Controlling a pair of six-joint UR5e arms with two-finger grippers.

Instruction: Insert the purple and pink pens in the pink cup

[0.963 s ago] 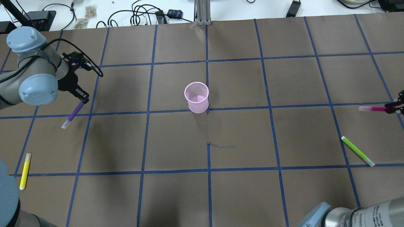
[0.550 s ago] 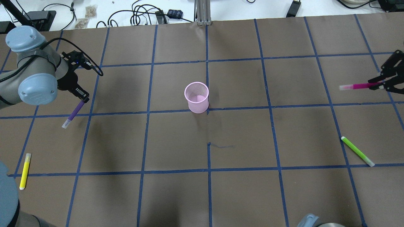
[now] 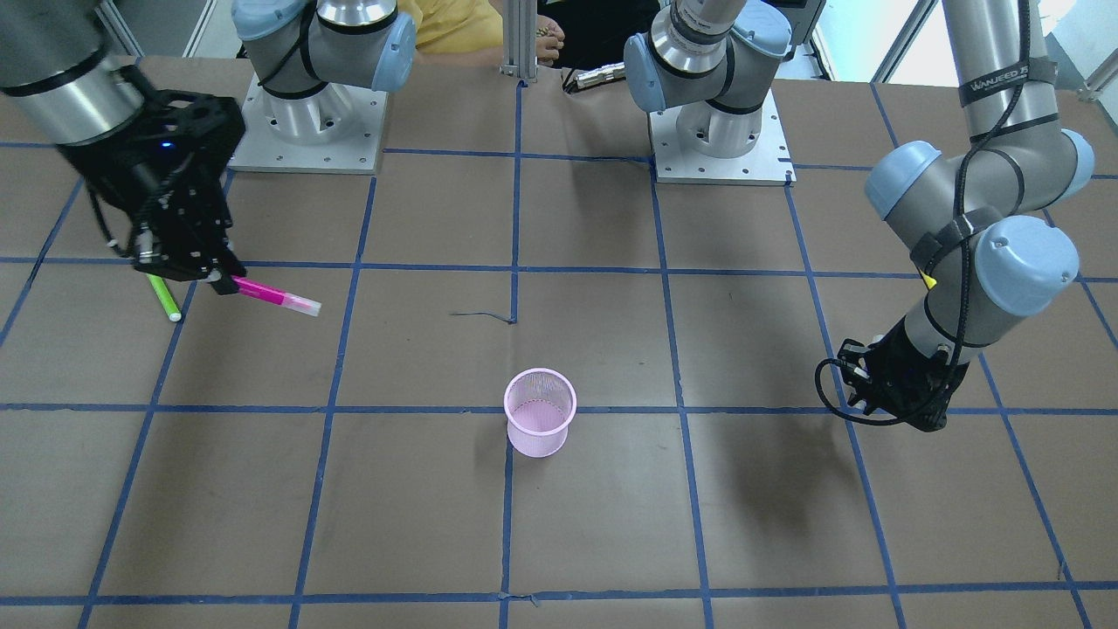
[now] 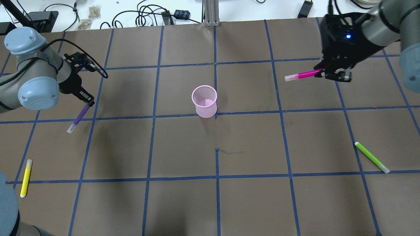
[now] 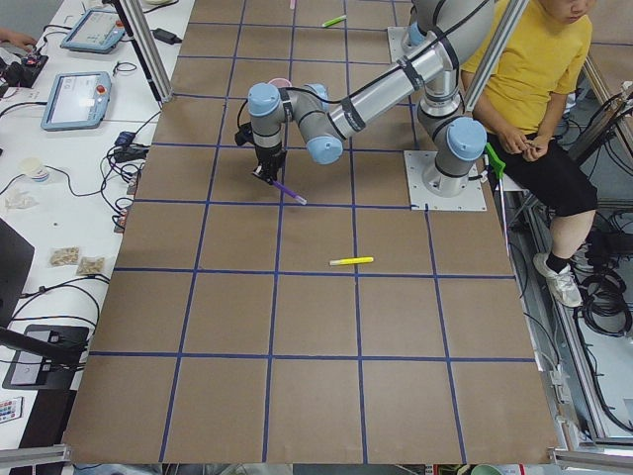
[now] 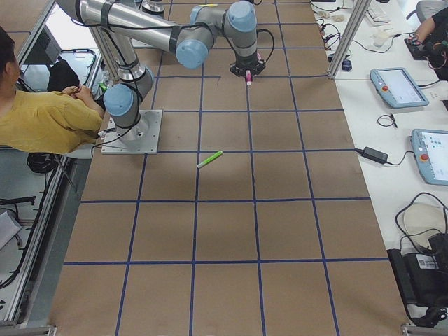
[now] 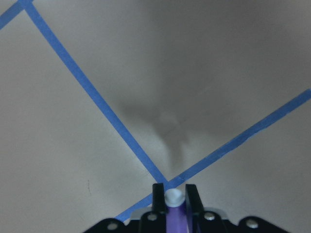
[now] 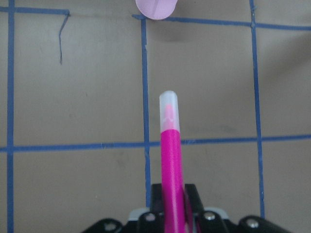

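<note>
The pink mesh cup (image 4: 204,101) stands upright near the table's middle; it also shows in the front view (image 3: 540,411) and at the top edge of the right wrist view (image 8: 155,7). My left gripper (image 4: 88,102) is shut on the purple pen (image 4: 78,118), which hangs tilted above the table far left of the cup; it shows between the fingers in the left wrist view (image 7: 174,213). My right gripper (image 4: 323,71) is shut on the pink pen (image 4: 302,75), held level in the air with its clear cap toward the cup, well to the cup's right (image 3: 275,295) (image 8: 171,165).
A yellow pen (image 4: 26,178) lies at the near left and a green pen (image 4: 371,157) at the near right of the brown, blue-taped table (image 4: 216,196). Cables and small gear sit beyond the far edge. A person in yellow (image 5: 534,69) sits behind the robot bases.
My right arm has swung in from the right edge, farther away and leftward toward the cup, carrying the pink pen. My left gripper with the purple pen has barely moved.
</note>
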